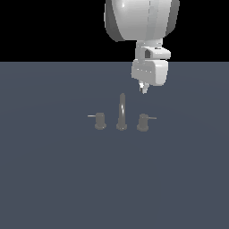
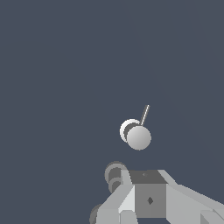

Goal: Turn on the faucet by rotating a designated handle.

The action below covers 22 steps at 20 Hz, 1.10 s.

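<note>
The faucet stands on the flat grey floor, with its tall arched spout (image 1: pixel 121 112) in the middle. The handle (image 1: pixel 143 122) is the short cylinder on the exterior view's right of the spout, and its thin rod (image 1: pixel 151 118) points right. The mirror-image handle (image 1: pixel 100 120) is on the left. My gripper (image 1: pixel 143 89) hangs above and behind the handle, apart from it, with its fingers together and nothing in them. In the wrist view the handle (image 2: pixel 138 136) shows from above with its rod (image 2: pixel 145 114), just beyond my gripper (image 2: pixel 148 192). The spout (image 2: pixel 114 174) is partly hidden by the fingers.
The grey floor (image 1: pixel 53 179) spreads flat all around the faucet. My arm's large white links (image 1: pixel 141 20) hang above and behind the set.
</note>
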Each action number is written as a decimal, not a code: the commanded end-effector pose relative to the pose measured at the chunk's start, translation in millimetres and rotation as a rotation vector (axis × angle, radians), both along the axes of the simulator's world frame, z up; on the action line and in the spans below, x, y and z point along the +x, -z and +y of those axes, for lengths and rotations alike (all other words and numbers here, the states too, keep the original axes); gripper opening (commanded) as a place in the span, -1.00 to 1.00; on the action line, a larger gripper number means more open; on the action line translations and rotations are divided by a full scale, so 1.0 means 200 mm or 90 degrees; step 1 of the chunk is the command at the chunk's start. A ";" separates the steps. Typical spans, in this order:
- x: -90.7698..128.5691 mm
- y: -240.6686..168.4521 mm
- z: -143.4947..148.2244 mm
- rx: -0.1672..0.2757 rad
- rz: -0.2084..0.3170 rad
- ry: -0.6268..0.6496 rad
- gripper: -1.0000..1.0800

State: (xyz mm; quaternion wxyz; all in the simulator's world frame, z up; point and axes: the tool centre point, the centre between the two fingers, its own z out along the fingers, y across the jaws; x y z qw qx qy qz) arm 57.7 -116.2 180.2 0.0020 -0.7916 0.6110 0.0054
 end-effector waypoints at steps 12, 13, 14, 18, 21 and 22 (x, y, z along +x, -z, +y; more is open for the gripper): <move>0.08 0.51 -0.19 -0.006 -0.002 0.183 -1.00; 0.08 0.53 -0.20 -0.006 -0.003 0.190 -1.00; 0.08 0.55 -0.21 -0.006 -0.003 0.195 -1.00; 0.09 0.58 -0.22 -0.007 -0.003 0.207 -1.00; 0.09 0.58 -0.22 -0.007 -0.003 0.207 -1.00; 0.09 0.58 -0.22 -0.007 -0.003 0.207 -1.00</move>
